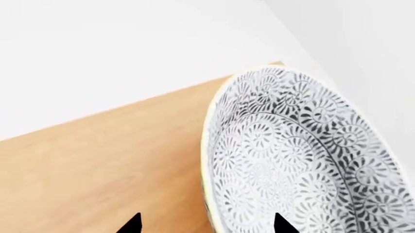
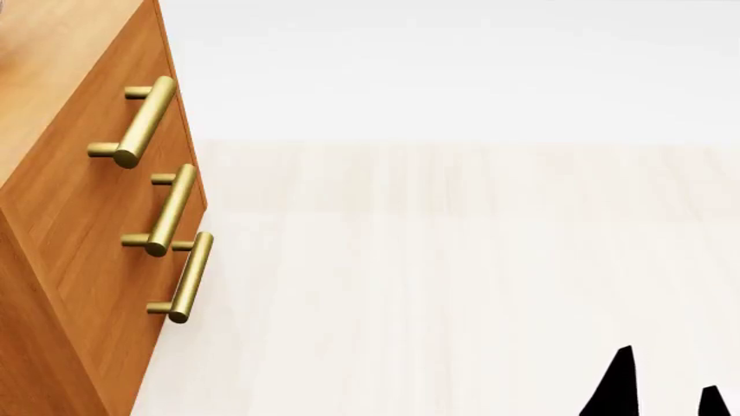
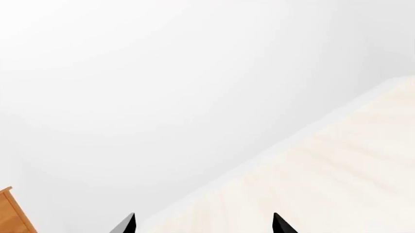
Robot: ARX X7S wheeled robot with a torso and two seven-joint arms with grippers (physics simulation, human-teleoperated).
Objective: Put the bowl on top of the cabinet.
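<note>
The bowl (image 1: 295, 155) already sits over the cabinet (image 1: 104, 165) top near its far corner, with the left gripper (image 1: 206, 227) spread open around its rim, one tip inside. I'd back straight out toward 6 o'clock (no sideways nudge, the edge is close). The right gripper (image 3: 203, 224) hangs open, empty.

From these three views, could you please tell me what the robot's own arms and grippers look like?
Very little shows. The left gripper appears only as two flat black, pointed fingertips. The right gripper looks the same in its wrist view: two black tapered tips, one with a greyish edge. The head view shows that gripper as two black pointed shapes. No cables, markings or arm links are visible.
</note>
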